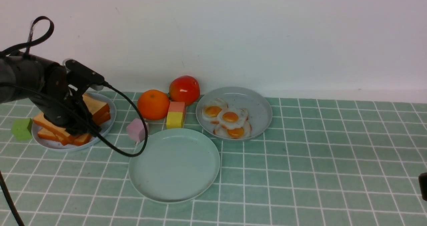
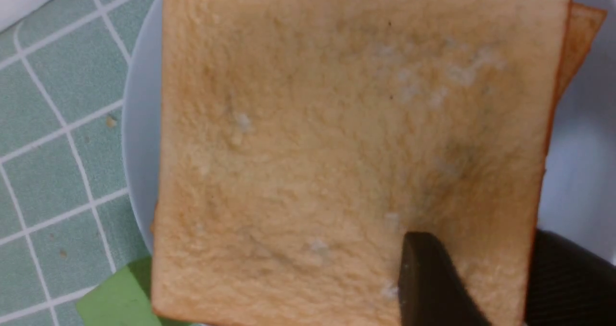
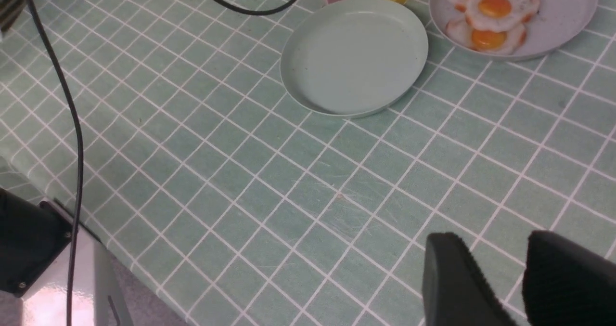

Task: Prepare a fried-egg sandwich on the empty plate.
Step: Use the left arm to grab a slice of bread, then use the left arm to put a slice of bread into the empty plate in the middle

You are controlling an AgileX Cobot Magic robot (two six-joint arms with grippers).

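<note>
The empty pale mint-green plate [image 1: 174,164] lies at the middle front and also shows in the right wrist view [image 3: 353,56]. Toast slices [image 1: 95,106] are stacked on a light-blue plate [image 1: 110,121] at the far left. My left gripper [image 2: 486,249] is down on this stack, its jaws closing over the edge of the top toast slice [image 2: 337,138]: one finger lies on its face and the other behind its edge. Three fried eggs [image 1: 230,116] lie on the grey-blue plate [image 1: 257,105] behind. My right gripper [image 3: 495,249] is open and empty above bare tiles at the near right.
An orange [image 1: 153,104], a tomato [image 1: 184,89], a pink-and-yellow block [image 1: 175,115] and a pink cube [image 1: 136,130] stand between the plates. A green cube [image 1: 22,129] sits left of the toast plate. The left arm's black cable [image 1: 126,152] droops beside the mint plate.
</note>
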